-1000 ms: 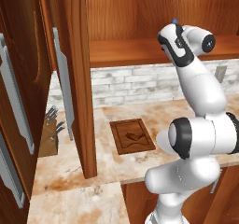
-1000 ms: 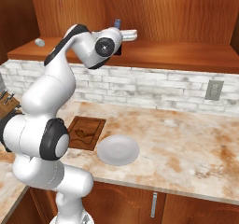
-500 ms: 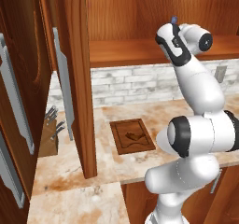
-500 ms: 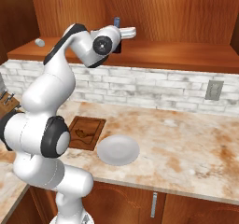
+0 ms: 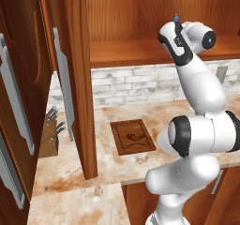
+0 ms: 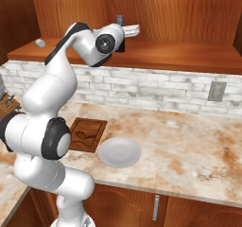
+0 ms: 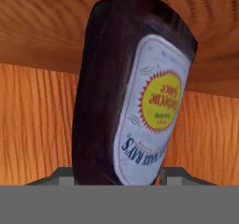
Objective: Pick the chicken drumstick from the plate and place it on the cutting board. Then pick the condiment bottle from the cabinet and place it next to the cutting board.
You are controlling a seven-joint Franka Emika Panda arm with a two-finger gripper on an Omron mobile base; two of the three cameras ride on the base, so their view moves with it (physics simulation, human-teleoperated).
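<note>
Raised since a second ago, the arm now has its pincer a little higher above the cabinet shelf, the blue cap of the condiment bottle showing above the hand. The hand camera has the bottle close up between the fingers, apparently clamped, though the contact itself falls below the picture's edge. The chicken drumstick already lies on the cutting board near the surface's front edge, beside the bare plate. Judged from this, the bottle is lifting clear for the trip down.
</note>
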